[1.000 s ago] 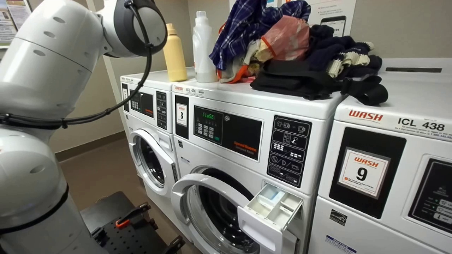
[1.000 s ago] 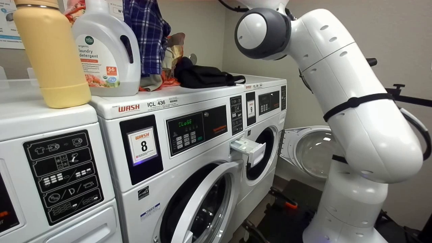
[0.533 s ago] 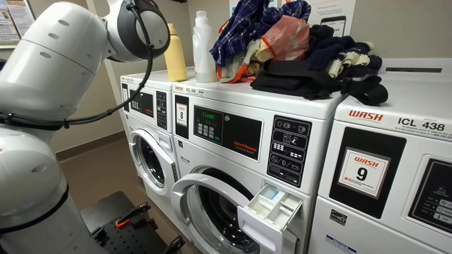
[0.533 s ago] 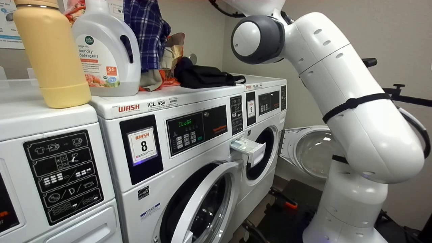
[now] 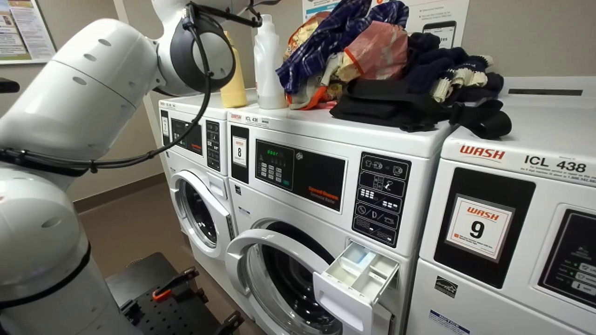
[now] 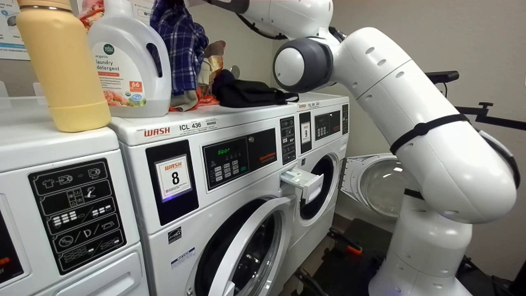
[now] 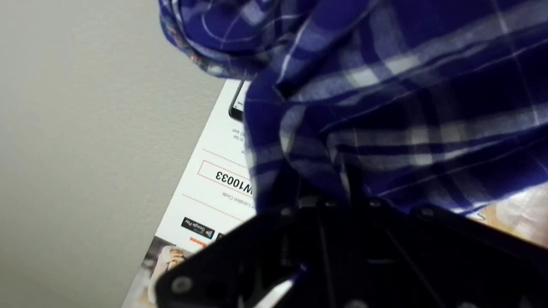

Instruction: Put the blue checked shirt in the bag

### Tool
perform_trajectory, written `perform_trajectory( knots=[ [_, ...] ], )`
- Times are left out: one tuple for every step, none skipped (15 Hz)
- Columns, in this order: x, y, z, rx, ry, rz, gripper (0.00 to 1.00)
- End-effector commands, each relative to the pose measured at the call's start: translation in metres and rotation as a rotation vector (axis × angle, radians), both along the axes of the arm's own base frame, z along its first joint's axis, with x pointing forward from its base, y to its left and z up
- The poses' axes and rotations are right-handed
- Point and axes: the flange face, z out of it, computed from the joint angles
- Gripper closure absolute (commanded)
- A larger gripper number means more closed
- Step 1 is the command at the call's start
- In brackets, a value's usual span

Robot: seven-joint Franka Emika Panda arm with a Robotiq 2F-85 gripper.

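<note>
The blue checked shirt point(image 5: 321, 51) hangs in limp folds over the clothes heap on the middle washer, and also shows in an exterior view point(image 6: 181, 53). In the wrist view the shirt point(image 7: 406, 107) fills the upper right. My gripper point(image 7: 336, 203) is shut with a fold of the shirt pinched at its fingertips; the tips are dark and partly hidden. In the exterior views the jaws are out of frame at the top. A patterned bag with orange trim point(image 5: 300, 39) shows behind the shirt; its opening is hidden. I cannot tell whether the shirt is inside it.
A detergent bottle point(image 5: 267, 70) and a yellow bottle point(image 6: 61, 70) stand beside the heap. Pinkish translucent material point(image 5: 379, 51) and black clothes point(image 5: 386, 102) lie at its other side. An open detergent drawer point(image 5: 358, 274) and washer door point(image 6: 254, 246) stick out in front.
The arm has come down and reached further over the washers, towards the heap. The shirt's upper part has sunk and sags, and more of the patterned bag shows behind it.
</note>
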Motion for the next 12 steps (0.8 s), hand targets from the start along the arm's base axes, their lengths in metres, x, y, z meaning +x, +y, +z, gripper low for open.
perform_trajectory(
  knots=[
    [0.013, -0.005, -0.022, -0.033, 0.014, -0.028, 0.99],
    [0.017, -0.006, -0.029, -0.036, 0.027, -0.031, 0.99],
    [0.019, -0.008, -0.035, -0.034, 0.046, -0.028, 0.99],
    [0.021, -0.010, -0.038, -0.030, 0.061, -0.027, 0.99],
    [0.022, -0.012, -0.041, -0.026, 0.068, -0.027, 0.99],
    [0.022, -0.014, -0.040, -0.023, 0.075, -0.023, 0.99],
    [0.020, -0.015, -0.039, -0.030, 0.090, -0.020, 0.99],
    [0.019, -0.016, -0.036, -0.027, 0.084, -0.021, 0.79],
    [0.015, -0.017, -0.030, -0.019, 0.077, -0.021, 0.67],
    [0.013, -0.018, -0.025, -0.019, 0.070, -0.022, 0.61],
    [0.009, -0.019, -0.018, -0.015, 0.060, -0.021, 0.55],
    [0.005, -0.018, -0.011, -0.012, 0.050, -0.020, 0.46]
  ],
)
